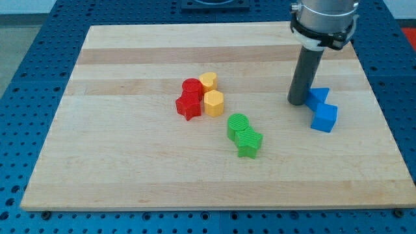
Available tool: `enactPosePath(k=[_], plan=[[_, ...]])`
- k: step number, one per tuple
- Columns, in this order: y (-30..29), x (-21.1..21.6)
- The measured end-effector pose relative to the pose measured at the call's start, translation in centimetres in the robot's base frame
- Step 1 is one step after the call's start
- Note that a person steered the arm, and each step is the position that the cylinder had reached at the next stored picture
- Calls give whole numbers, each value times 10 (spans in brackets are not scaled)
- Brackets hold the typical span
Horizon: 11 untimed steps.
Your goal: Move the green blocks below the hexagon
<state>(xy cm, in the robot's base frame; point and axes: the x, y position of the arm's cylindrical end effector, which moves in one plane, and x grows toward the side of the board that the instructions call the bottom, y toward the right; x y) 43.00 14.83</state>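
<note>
Meanwhile, the rod, carrying no claw, is resting its tip (298, 102) against the blue blocks (322, 109) near the board's (130, 175) right edge, well apart from the central green blocks (244, 135) and the yellow hexagon (214, 103).

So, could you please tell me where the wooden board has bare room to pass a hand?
Bare: the wooden board left of the red blocks, and its bottom strip. Crowded: the yellow blocks touch the red ones, the green blocks sit nearby, my tip is beside the blue blocks.
</note>
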Motion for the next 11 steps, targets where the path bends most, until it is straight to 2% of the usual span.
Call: enactPosePath(k=[2, 4, 5, 6, 9, 11], plan=[[-53, 23], [-56, 36], [-56, 76], [-56, 99], [-120, 104], [-131, 104]])
